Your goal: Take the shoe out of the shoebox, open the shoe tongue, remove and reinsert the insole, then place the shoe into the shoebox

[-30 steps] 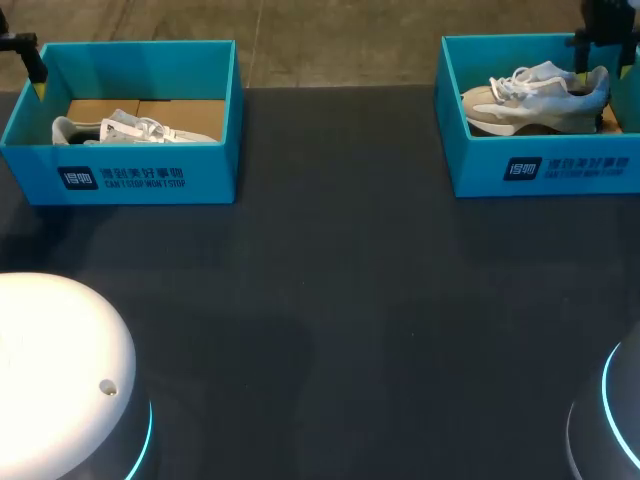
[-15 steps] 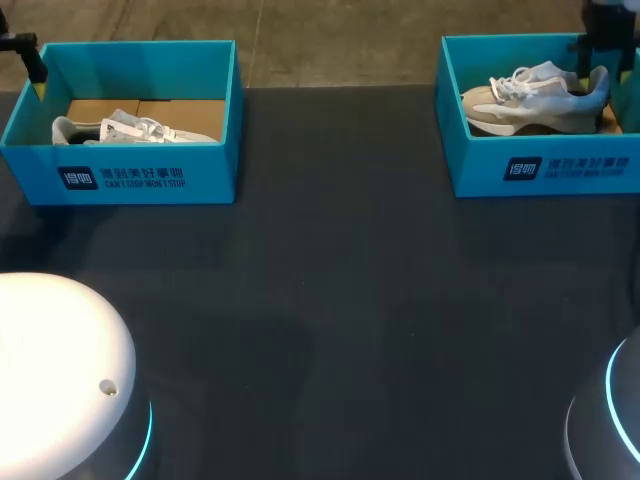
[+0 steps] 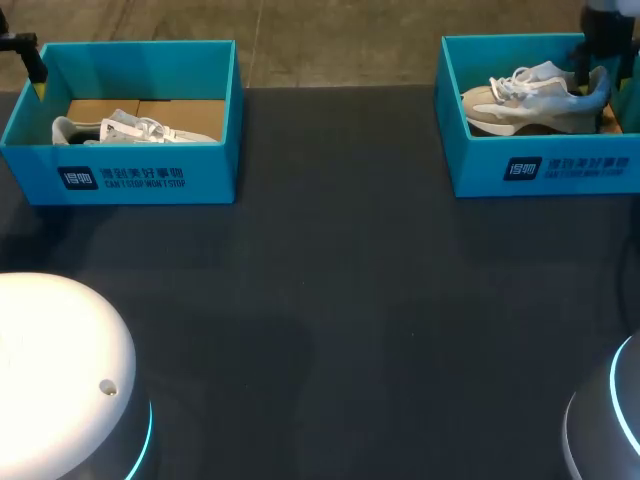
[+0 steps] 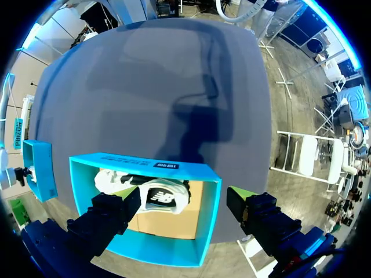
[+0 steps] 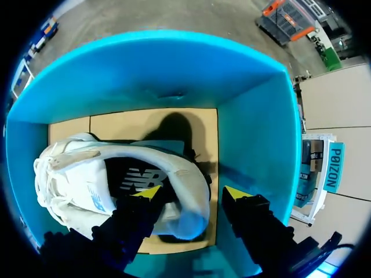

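The sneaker [image 5: 87, 174] lies in the right shoebox [image 5: 255, 133]. The right gripper [image 5: 192, 192] has sunk lower, its fingers apart and astride the heel, so the lift-out grasp looks imminent. The left gripper [image 4: 181, 200] hangs with its fingers spread too.

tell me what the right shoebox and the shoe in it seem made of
Right shoebox: likely cardboard, matte teal walls, plain brown floor showing inside. Shoe: pale upper, apparently textile with smoother overlays, leather or synthetic, cannot tell; white fabric laces; thick beige sole looks like matte foam or rubber.
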Tool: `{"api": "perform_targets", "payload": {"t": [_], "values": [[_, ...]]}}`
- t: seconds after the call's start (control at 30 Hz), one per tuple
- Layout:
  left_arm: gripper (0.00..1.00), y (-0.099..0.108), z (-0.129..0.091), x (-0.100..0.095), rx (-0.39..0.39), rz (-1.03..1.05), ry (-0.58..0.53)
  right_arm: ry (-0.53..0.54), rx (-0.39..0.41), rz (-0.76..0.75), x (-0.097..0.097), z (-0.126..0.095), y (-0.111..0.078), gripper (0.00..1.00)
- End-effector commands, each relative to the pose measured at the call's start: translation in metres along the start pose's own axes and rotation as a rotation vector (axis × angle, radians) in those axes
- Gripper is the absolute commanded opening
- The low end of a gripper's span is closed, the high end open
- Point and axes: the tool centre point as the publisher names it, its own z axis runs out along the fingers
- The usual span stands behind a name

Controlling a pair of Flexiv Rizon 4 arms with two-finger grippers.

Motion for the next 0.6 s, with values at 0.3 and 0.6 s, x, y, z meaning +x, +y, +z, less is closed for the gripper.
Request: {"api": "perform_targets", "payload": {"t": [0.3, 0.6], "values": [[1.0, -0.001, 0.0, 0.0, -0.001, 0.0, 0.002, 0.031, 0.051, -0.013, 0.002, 0.018, 0.01, 0.65], [1.0, -0.001, 0.0, 0.0, -0.001, 0.0, 0.002, 0.055, 0.072, -0.023, 0.006, 0.029, 0.009, 0.49]]}}
